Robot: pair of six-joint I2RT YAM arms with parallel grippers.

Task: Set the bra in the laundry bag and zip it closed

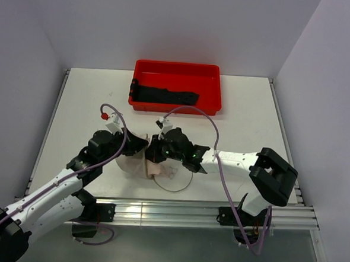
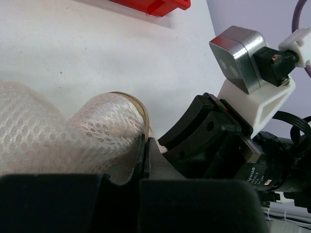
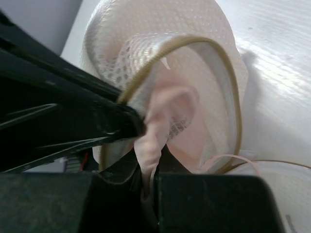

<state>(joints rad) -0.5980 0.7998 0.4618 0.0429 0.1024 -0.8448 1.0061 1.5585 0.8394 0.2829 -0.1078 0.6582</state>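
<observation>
**Step in hand:** loading; zip not yet started.
**Laundry bag** (image 1: 128,164): mid-tabletop (image 1: 253,112), on its side, tan rim (image 3: 228,82) gaping. The left gripper (image 2: 146,160) has its fingers pressed together on the rim mesh.
**Bra** (image 3: 170,116): pale pink, partly inside the mouth. The right gripper (image 3: 148,179) pinches a fold of it.
**Next, as judged:** push the loose fabric past the rim, release, then seek the zip pull.
**Lid** (image 1: 178,180): flopped open beside the bag.
**Red tray** (image 1: 216,86) holding dark cloth (image 1: 165,96): well apart.
**Obstruction:** both wrists crowd the mouth.
</observation>
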